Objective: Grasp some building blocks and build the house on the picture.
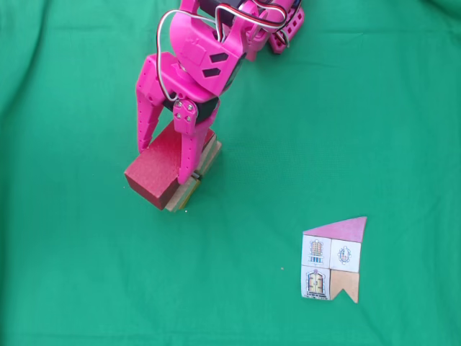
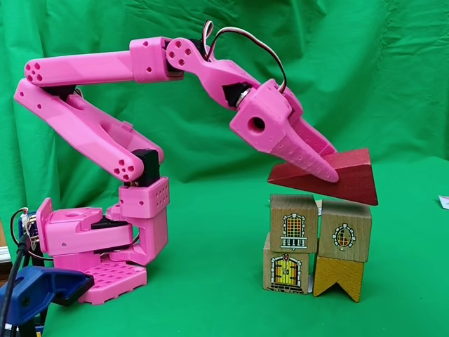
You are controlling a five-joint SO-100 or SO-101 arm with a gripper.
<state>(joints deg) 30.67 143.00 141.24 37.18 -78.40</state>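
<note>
The pink gripper (image 1: 167, 160) clamps its fingers on both long sides of the dark red roof block (image 2: 330, 175), which sits tilted on a stack of four wooden blocks (image 2: 317, 242), two painted with windows, one with a door. On the green cloth (image 1: 72, 274), the picture (image 1: 335, 259) lies at 4 o'clock from the stack in the fixed view from above.

A bright green cloth (image 1: 374, 108) covers the whole counter in a fixed view from above, lying mostly smooth with soft creases toward the upper left corner. In a fixed view from the side, the same green fabric (image 2: 393, 63) hangs behind as a backdrop, falling in loose vertical folds. The light is even, with faint shadows only.
</note>
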